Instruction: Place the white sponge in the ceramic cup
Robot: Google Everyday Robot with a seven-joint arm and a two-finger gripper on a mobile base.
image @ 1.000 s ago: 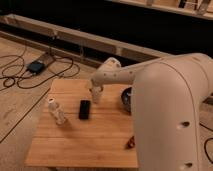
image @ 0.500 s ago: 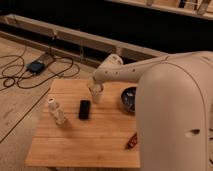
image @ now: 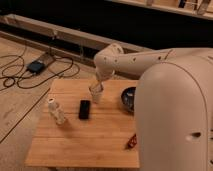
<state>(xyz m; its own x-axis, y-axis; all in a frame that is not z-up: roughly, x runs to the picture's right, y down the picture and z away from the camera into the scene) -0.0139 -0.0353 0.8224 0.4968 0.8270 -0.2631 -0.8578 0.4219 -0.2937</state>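
Camera view, single frame. You are looking down on a light wooden slatted table (image: 85, 135) with the robot's large white arm (image: 170, 100) filling the right half of the picture.

The gripper (image: 97, 88) sits at the end of the arm, raised over the far middle of the table, just above the small whitish tapered ceramic cup (image: 95, 94). Gripper and cup overlap so closely in view that you cannot separate them; the hand is part open, but whether it is holding anything cannot be told.

The small flat off-white sponge cannot be picked out anywhere: no such block shows on the bare wood, and anything at the gripper or inside the cup is hidden.

Around the cup: a flat black rectangular slab (image: 85, 109) lies just in front of it, apart from it. A small white plastic bottle (image: 56, 112) stands near the left edge, well apart from the cup. A dark round bowl (image: 129, 99) sits at the right, half covered by the arm. A small red object (image: 132, 141) lies near the front right edge, partly cut off by the arm; its kind is unclear.

Off the table, on the floor at left, black cables (image: 20, 75) run to a dark box (image: 36, 66).
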